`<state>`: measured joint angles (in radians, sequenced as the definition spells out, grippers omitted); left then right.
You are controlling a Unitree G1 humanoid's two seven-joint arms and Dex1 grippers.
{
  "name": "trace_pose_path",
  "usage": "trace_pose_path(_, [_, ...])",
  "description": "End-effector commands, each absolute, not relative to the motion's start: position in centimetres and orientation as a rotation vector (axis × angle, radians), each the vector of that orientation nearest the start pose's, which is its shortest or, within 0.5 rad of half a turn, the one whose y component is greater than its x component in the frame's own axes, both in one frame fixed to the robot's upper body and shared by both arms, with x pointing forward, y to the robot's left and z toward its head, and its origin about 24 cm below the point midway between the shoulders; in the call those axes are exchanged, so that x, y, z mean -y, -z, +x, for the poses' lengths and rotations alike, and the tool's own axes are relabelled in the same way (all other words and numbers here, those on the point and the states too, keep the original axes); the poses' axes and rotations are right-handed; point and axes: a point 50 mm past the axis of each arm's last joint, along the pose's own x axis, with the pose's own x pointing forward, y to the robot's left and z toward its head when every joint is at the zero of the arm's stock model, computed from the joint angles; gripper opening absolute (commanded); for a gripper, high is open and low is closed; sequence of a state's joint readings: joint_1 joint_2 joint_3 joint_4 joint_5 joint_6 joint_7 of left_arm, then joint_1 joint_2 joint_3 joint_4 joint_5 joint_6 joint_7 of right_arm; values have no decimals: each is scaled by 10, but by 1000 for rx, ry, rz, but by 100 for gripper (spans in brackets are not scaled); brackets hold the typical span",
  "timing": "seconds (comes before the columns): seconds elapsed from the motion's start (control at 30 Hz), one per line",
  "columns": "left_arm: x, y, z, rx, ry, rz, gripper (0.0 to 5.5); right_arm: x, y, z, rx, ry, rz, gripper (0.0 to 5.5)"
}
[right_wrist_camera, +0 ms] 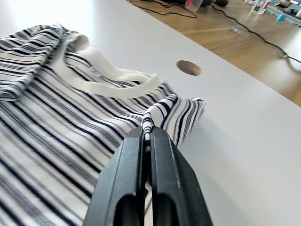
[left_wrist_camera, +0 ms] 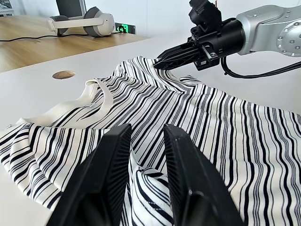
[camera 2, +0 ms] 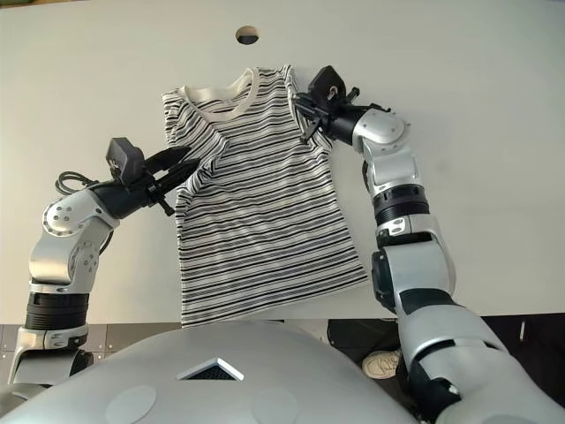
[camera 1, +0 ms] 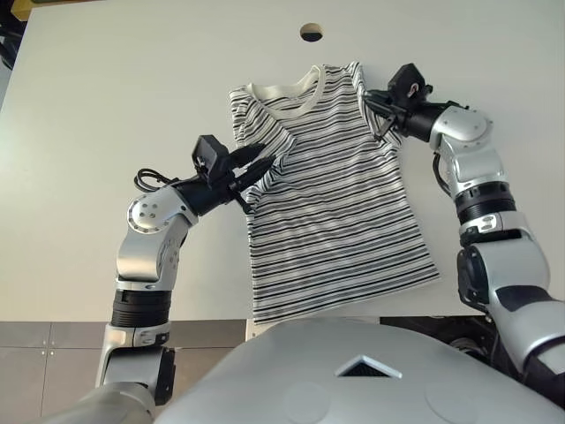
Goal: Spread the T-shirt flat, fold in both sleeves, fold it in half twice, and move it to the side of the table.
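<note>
T-shirt (camera 1: pixel 335 203), striped black and white with a cream collar (camera 1: pixel 287 93): lay front up around the middle of the white desk (camera 1: pixel 106 106). Pointed its collar toward the far edge and its hem toward the near edge, the hem reaching close to that edge. Lay mostly flat through the body, turned slightly askew, with soft wrinkles near both shoulders.

At the shirt's left shoulder: showed the sleeve rumpled and drawn in, with a raised fold of cloth just below it. Left claw (camera 1: pixel 265 159): rested low over that fold, fingers (left_wrist_camera: pixel 110 160) parted and gripping nothing. Had the bump of striped cloth sitting between the two fingers in the left wrist view, touching or nearly touching them; could not tell which.

At the shirt's right shoulder: right claw (right_wrist_camera: pixel 146 134) clamped tight on a thin pinch of the striped edge beside the collar. Lifted that bit of cloth a little off the desk, with the sleeve bunched just beyond the fingertips. Appeared in the left wrist view too, at the far side of the shirt (left_wrist_camera: pixel 162 60).

Farther out: had a small round hole (camera 1: pixel 311 33) in the desk just past the collar. Showed a wooden table (left_wrist_camera: pixel 28 42) beyond the desk with a white headset (left_wrist_camera: pixel 84 21) lying on it.
</note>
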<state>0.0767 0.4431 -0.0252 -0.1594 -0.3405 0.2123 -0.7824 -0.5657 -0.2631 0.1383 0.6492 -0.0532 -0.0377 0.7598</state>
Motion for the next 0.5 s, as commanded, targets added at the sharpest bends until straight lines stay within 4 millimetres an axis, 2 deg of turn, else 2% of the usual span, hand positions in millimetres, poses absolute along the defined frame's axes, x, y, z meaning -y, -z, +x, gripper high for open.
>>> trace_pose_path(0.03, [-183, -56, 220, -182, 840, 57, 129, 107, -53, 325, -205, -937, -341, 14])
trace_pose_path(0.27, [-183, -56, 219, -181, 835, 49, 129, 91, -46, 319, -234, -957, -342, 14])
trace_pose_path(0.4, [-183, -55, 219, -182, 832, 49, 129, 93, -46, 320, -239, -939, -352, 86])
trace_pose_path(0.5, [-183, -55, 219, -180, 834, 49, 129, 95, -49, 319, -222, -947, -360, 86])
